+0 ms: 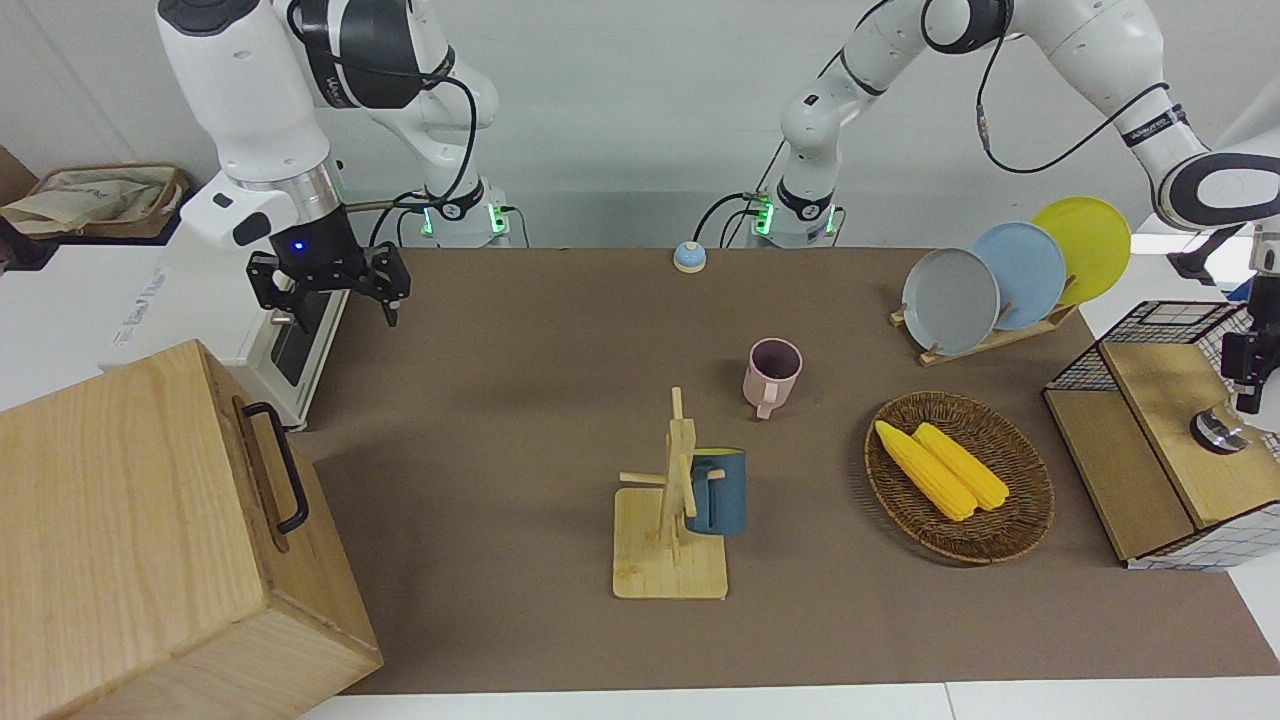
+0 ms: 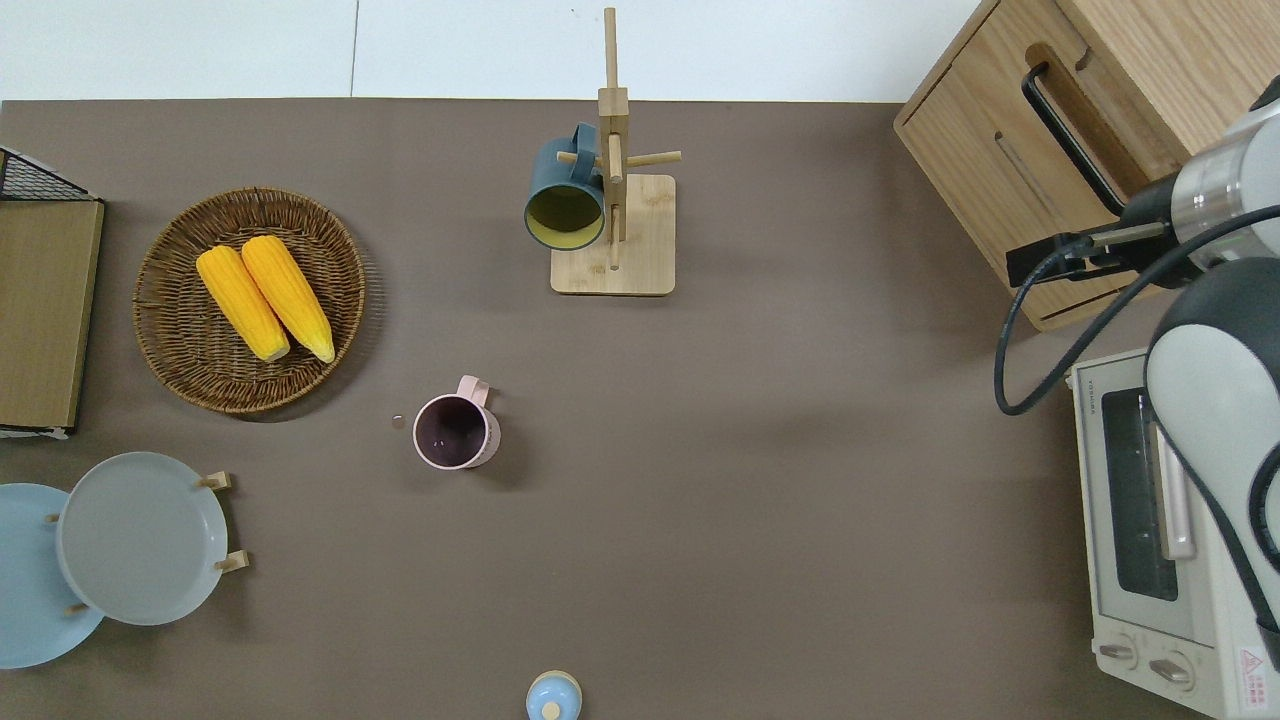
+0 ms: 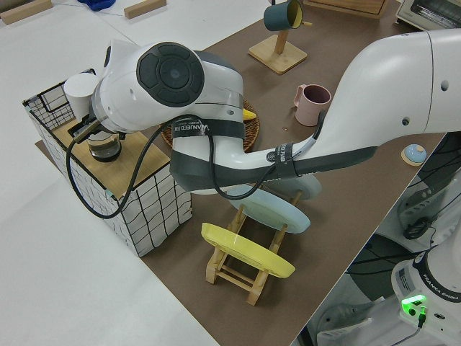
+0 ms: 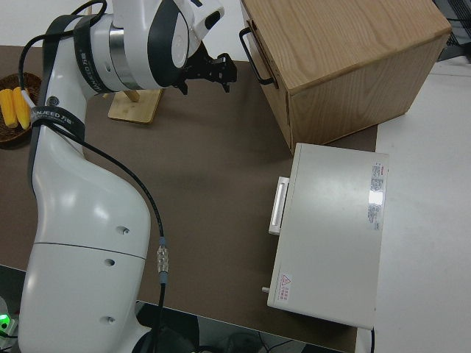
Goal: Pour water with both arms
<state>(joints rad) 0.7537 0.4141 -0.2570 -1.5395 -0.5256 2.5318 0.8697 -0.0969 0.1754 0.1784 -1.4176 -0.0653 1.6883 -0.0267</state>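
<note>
A pink mug [image 1: 773, 372] stands upright in the middle of the brown mat, and its inside looks dark. A dark blue mug [image 1: 718, 490] hangs on a wooden mug tree [image 1: 672, 560], farther from the robots. A glass pot with a silver lid [image 1: 1218, 430] sits on a wood-topped wire crate [image 3: 155, 209] at the left arm's end, beside a white cup [image 3: 79, 94]. My left gripper [image 1: 1250, 385] holds that cup. My right gripper [image 1: 330, 292] is open and empty in the air by the toaster oven [image 2: 1150, 530]. No water shows in any view.
A wicker basket [image 1: 1020, 520] holds two corn cobs near the crate. A rack of grey, blue and yellow plates [image 1: 950, 300] stands nearer the robots. A wooden box with a black handle [image 1: 130, 540] fills the right arm's end. A small blue bell [image 1: 689, 257] sits by the arm bases.
</note>
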